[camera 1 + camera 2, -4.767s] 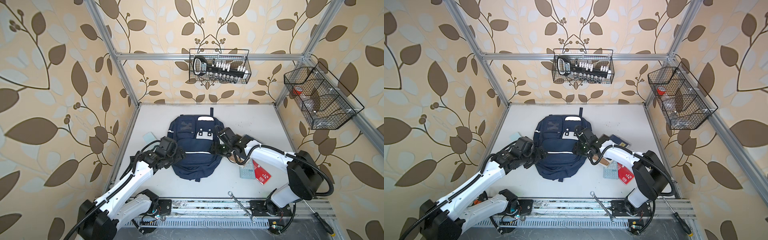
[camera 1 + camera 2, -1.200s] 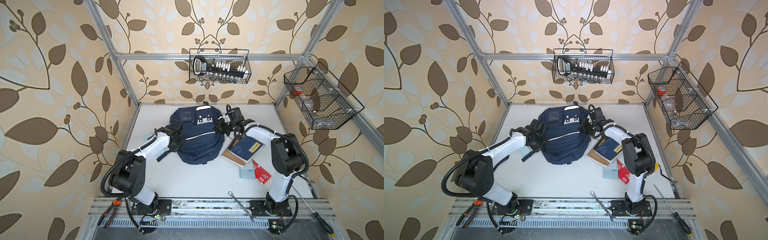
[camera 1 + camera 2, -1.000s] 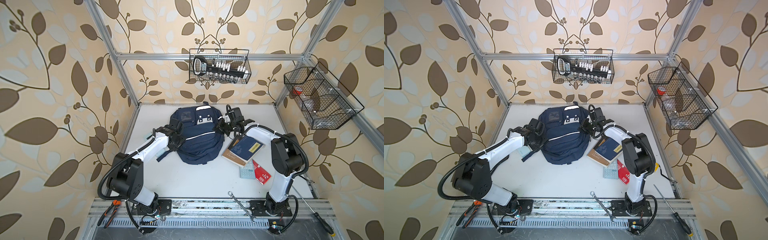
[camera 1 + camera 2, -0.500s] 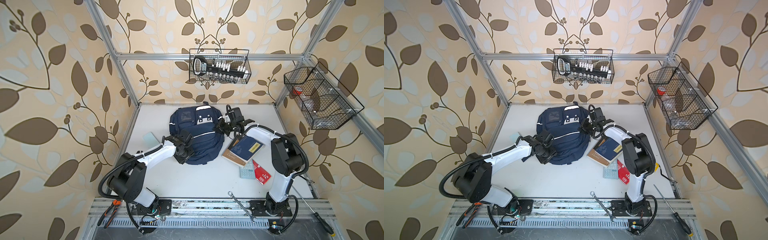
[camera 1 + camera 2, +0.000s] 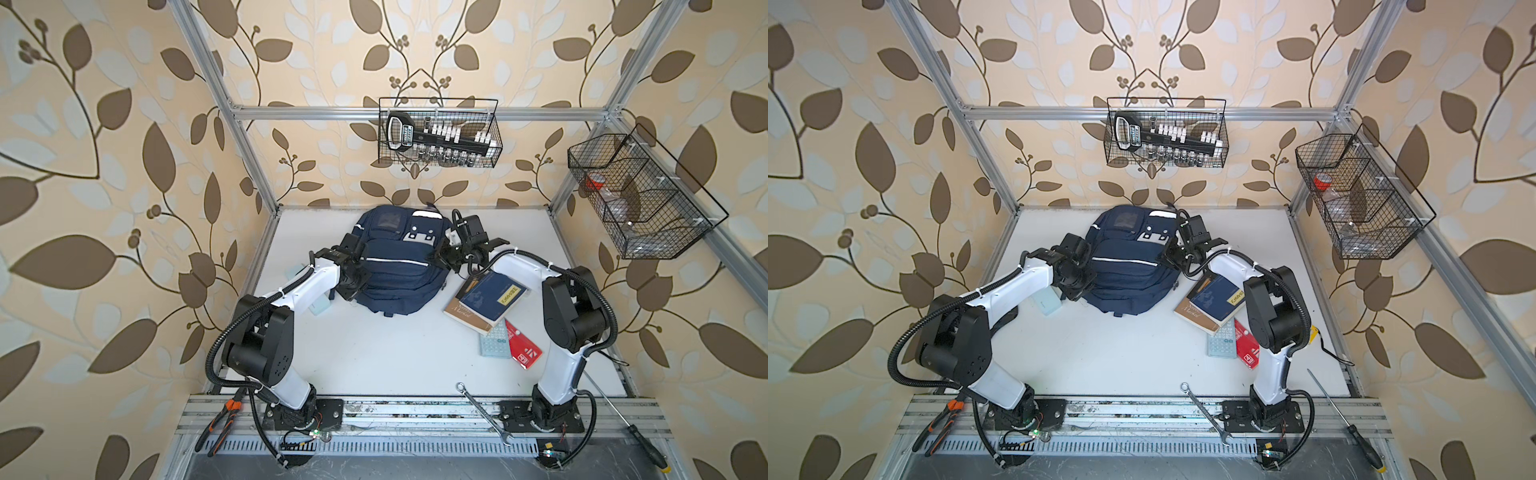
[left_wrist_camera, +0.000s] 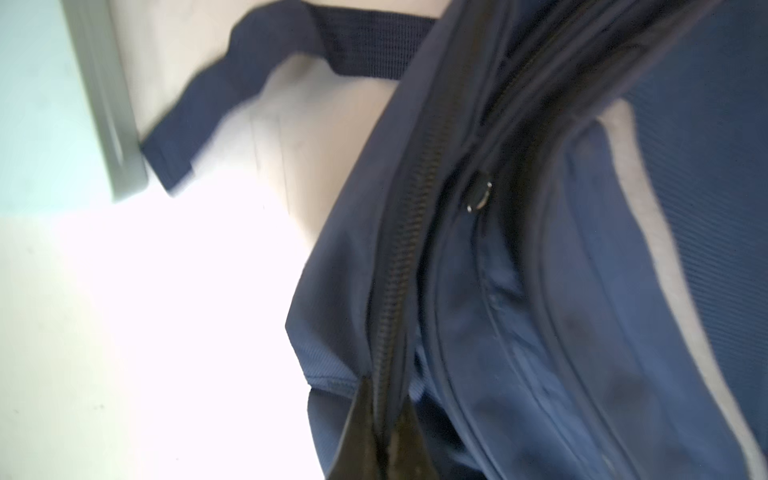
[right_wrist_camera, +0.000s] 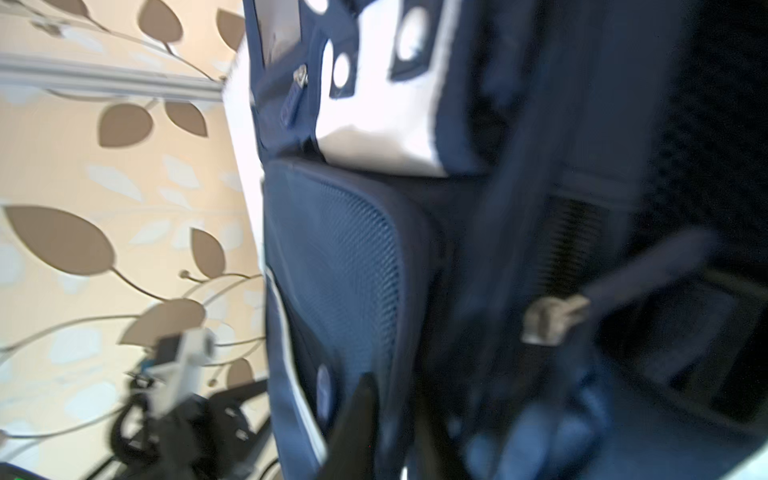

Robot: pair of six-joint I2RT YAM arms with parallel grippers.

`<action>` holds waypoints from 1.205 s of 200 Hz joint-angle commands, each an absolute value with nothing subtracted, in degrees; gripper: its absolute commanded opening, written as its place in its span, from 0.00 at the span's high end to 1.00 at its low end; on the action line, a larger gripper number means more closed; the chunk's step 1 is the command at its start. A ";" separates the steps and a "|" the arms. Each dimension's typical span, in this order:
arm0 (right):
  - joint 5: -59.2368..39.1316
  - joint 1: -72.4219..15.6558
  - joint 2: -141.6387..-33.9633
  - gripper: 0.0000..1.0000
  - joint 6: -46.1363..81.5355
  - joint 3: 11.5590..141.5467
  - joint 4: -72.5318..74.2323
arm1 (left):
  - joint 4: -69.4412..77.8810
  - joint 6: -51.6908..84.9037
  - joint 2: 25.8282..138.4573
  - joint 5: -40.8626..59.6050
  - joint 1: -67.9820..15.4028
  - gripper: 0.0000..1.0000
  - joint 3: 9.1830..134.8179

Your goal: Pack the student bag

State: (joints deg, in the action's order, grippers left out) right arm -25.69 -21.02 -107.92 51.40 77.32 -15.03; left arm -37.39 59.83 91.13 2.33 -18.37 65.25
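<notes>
The student bag (image 5: 399,270) (image 5: 1129,274), a navy backpack with white stripes and a white patch, lies flat at the back of the white table. My left gripper (image 5: 355,292) (image 5: 1076,291) is at the bag's left side. In the left wrist view it (image 6: 384,399) is shut on the bag's zip seam (image 6: 399,266). My right gripper (image 5: 435,258) (image 5: 1165,255) is at the bag's upper right side. In the blurred right wrist view it (image 7: 395,419) has its jaws a little apart, with bag fabric (image 7: 353,257) in the gap.
Two stacked books (image 5: 490,297) lie right of the bag, with a calculator (image 5: 494,345) and a red packet (image 5: 524,354) nearer the front. A pale box (image 5: 320,308) sits under my left arm. A wrench (image 5: 482,411), pliers (image 5: 220,419) and a screwdriver (image 5: 623,415) lie on the front rail. Wire baskets (image 5: 440,137) hang on the walls.
My left gripper has moved a little back up the bag's left side and closed on the zip seam. My right gripper's jaws have mostly closed. The bag has shifted back on the table.
</notes>
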 commanded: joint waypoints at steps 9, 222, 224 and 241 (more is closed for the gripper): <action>-15.77 -22.16 -101.75 0.51 39.95 78.77 -24.18 | -37.93 56.61 89.14 2.40 -21.58 0.62 66.42; -14.25 -24.26 -85.03 0.76 28.53 44.92 -7.22 | -35.49 67.80 92.74 5.66 -38.28 0.24 69.79; -14.29 -24.26 -85.13 0.76 28.56 44.98 -7.25 | -35.33 67.91 92.93 5.52 -38.55 0.24 69.79; -14.58 -24.25 -84.99 0.76 28.91 44.89 -6.93 | -34.70 67.41 94.88 4.24 -39.42 0.21 70.61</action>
State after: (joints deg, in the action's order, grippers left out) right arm -13.58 -24.10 -84.62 29.63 44.45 -8.36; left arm -34.81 65.98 93.86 5.98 -37.89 68.18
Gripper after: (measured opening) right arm 0.244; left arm 0.775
